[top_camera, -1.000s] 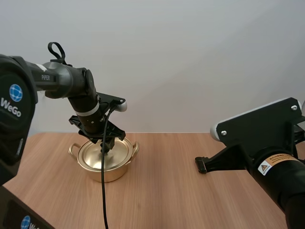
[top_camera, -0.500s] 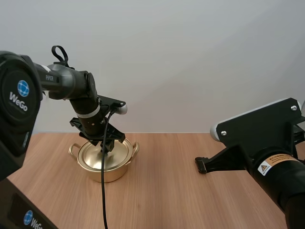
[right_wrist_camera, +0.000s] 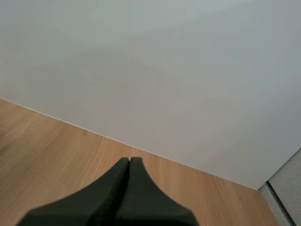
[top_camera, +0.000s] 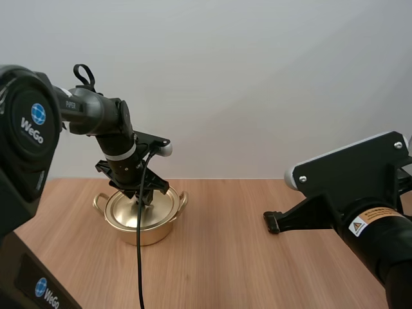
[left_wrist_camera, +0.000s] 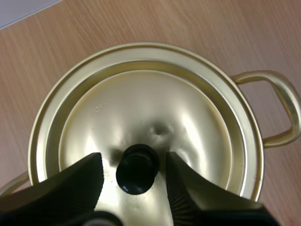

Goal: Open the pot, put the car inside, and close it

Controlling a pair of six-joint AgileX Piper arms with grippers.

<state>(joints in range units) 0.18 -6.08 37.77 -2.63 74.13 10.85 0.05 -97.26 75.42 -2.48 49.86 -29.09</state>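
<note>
A light-brown wooden table point(top_camera: 225, 257) with a fine, straight grain carries one thing directly on its top: a round, shiny gold-coloured metal pot point(top_camera: 158, 232) with a loop handle on each side. The pot stands upright on the wood straight below the left gripper point(top_camera: 143, 196), with its flat base resting on the boards. It is well apart from the right gripper point(top_camera: 270, 223), out to that gripper's left, with plain wood between them

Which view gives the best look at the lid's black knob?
The left wrist view: the knob sits close up between the open fingers of the left tool, on the lid. In the high view that tool hides it. The right wrist view looks across the table elsewhere.
</note>
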